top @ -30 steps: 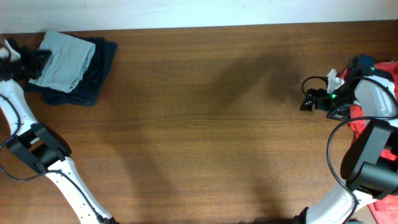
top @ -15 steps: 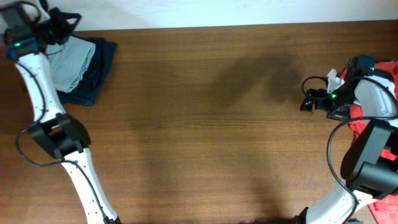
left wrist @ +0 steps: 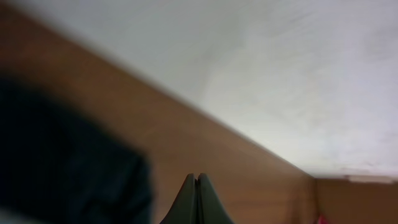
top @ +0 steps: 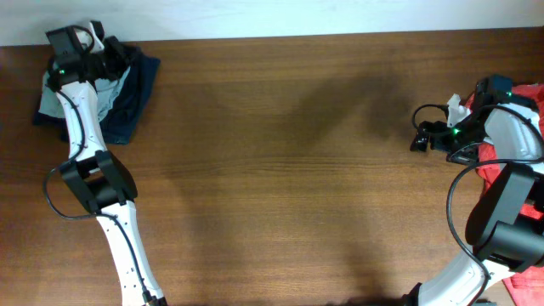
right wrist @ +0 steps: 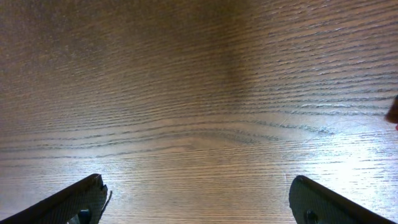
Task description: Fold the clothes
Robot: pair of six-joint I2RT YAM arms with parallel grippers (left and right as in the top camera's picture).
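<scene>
Overhead: pale grey-teal T-shirt [top: 107,88] folded atop dark navy garment [top: 138,92], far-left back corner of desk [top: 280,187]. Left gripper [left wrist: 196,180] above pile, fingers pressed together, empty. Right gripper [right wrist: 196,186] spread wide over desk, holding nothing. Red shirt [top: 534,92] at right edge.

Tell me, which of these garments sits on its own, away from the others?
The red shirt, at the right edge of the table. The grey-teal T-shirt and navy garment lie piled together at the far left corner.
</scene>
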